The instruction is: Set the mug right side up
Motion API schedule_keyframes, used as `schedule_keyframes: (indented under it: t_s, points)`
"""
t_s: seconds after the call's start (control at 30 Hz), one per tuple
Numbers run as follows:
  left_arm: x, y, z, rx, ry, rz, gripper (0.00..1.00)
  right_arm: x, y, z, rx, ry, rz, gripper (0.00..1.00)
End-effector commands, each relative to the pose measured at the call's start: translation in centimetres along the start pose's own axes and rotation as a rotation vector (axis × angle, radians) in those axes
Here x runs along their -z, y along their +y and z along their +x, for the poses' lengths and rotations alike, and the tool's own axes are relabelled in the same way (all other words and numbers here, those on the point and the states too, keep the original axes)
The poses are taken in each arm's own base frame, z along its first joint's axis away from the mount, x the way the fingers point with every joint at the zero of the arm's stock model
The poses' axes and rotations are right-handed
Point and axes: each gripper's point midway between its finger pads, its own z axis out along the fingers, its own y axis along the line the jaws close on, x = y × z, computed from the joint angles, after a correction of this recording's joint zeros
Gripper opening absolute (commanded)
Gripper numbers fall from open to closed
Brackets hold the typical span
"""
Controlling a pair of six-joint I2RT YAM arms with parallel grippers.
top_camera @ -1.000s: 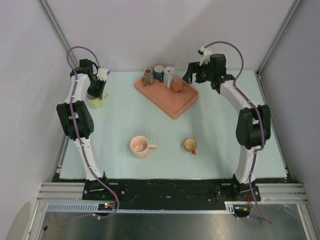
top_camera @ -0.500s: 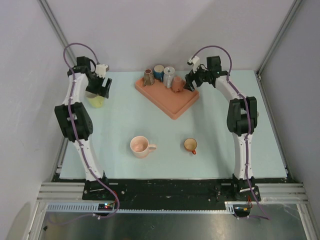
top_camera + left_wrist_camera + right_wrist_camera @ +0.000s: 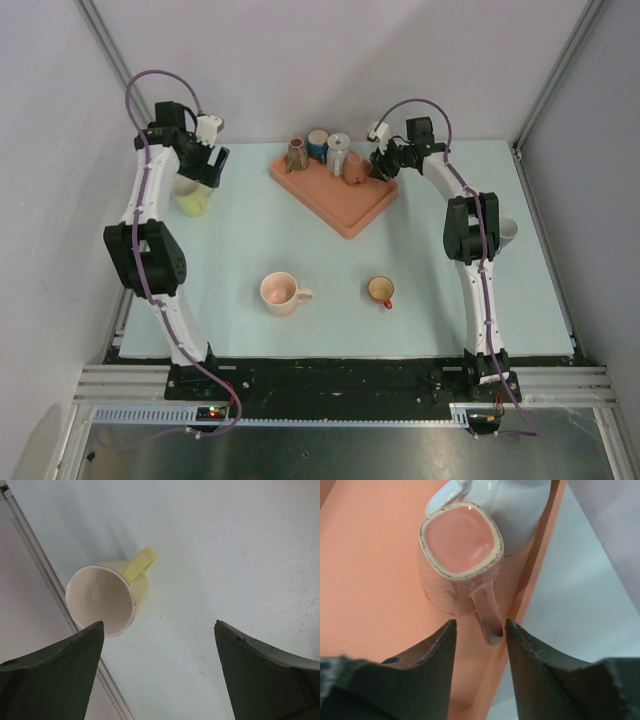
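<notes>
While pink mug sits inverted, grey mug behind

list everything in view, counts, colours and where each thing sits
table: 1, pale blue-green, under everything
tray: 1, orange, far middle of the table
speckled pink mug: 1, pink, upside down on the tray's right side
brown mug: 1, brown, tray's far edge
blue mug: 1, blue, tray's far edge
pale mug: 1, whitish, behind the speckled one
yellow mug: 1, yellow, white inside, table's far left edge
plain pink mug: 1, pink, near middle, upright
small cup: 1, orange-red, right of that
white cup: 1, white, right edge, partly hidden
left tool: 1, dark, open, above the yellow mug
right tool: 1, dark, closing, at the speckled mug's handle
</notes>
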Motion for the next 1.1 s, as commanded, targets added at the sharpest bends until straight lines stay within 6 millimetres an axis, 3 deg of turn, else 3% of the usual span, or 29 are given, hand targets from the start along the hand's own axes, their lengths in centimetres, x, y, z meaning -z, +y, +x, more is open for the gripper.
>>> schedule_keyframes:
  t_s: [0.0, 0.2, 0.37, 0.5, 0.6, 0.73, 0.87, 0.93, 1.07]
  points:
    - [1.9, -0.8, -1.8, -0.069, -0.031, -0.053, 0.95, -0.8, 0.5, -2.6, 0.09, -0.026, -0.019, 0.44]
    - [3.2, -1.8, -3.4, -0.108, -0.064, -0.067, 0.95, -1.7, 2.8, -2.2, 0.11, 0.019, -0.043, 0.31]
    - [4.0, -2.4, -3.7, -0.113, -0.082, -0.064, 0.95, -2.5, 3.1, -2.3, 0.13, 0.037, -0.026, 0.26]
    - [4.7, -2.8, -3.9, -0.091, -0.096, -0.052, 0.95, -2.8, 3.2, -2.7, 0.114, 0.045, -0.022, 0.04]
    - [5.6, -3.8, -4.2, -0.066, -0.127, -0.006, 0.95, -1.9, 3.6, -4.1, 0.118, 0.043, -0.006, 0.01]
    - [7.9, -5.9, -5.4, -0.011, -0.203, 0.083, 0.95, 0.6, 4.6, -8.4, 0.07, -0.011, 0.054, 0.0]
    - [11.3, -9.5, -7.8, 0.025, -0.315, 0.224, 0.95, 4.2, 6.5, -15.1, 0.038, -0.157, 0.152, 0.0]
    - [13.6, -11.1, -9.1, 0.024, -0.378, 0.278, 0.98, 6.6, 7.1, -19.4, 0.017, -0.282, 0.218, 0.0]
    - [18.6, -14.4, -11.2, -0.019, -0.5, 0.371, 0.99, 13.3, 9.1, -27.6, -0.092, -0.559, 0.254, 0.0]
